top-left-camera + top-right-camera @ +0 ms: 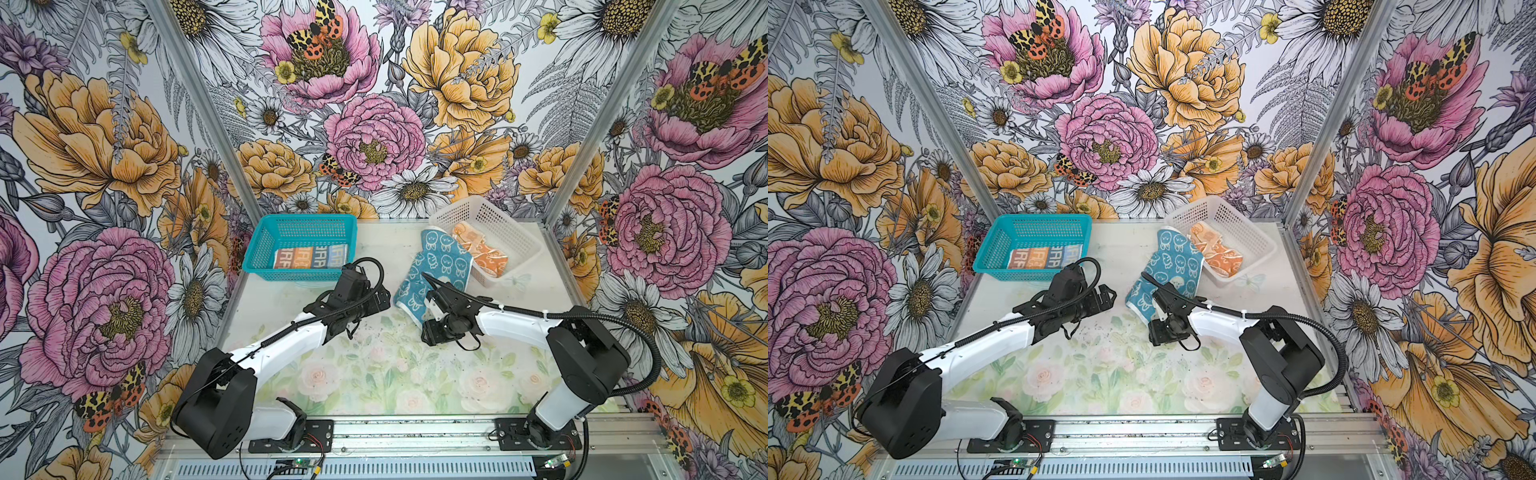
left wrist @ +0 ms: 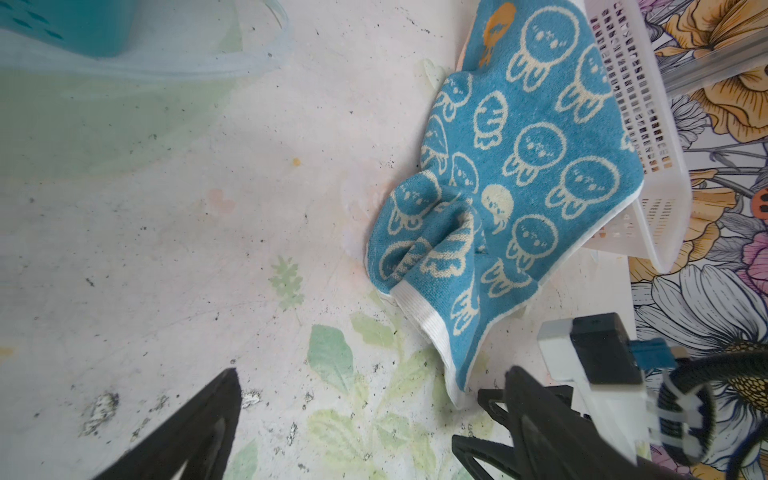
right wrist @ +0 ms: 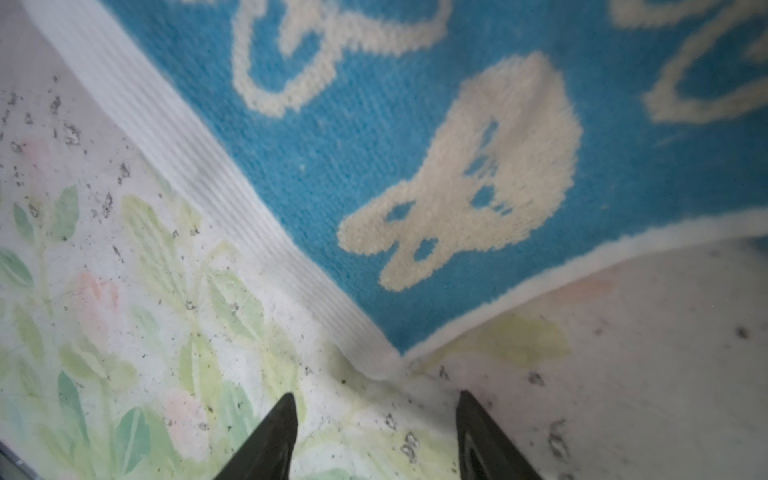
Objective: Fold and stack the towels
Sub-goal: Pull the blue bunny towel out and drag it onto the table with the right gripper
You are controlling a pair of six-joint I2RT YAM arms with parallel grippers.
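The teal towel (image 1: 436,266) trails from the rim of the white basket (image 1: 505,226) onto the desk (image 1: 374,374), lengthwise away from it. Its outer corner lies just ahead of the right tool (image 3: 376,399), jaws parted, empty; the left tool (image 2: 372,374), spread wide, empty, sits farther off.
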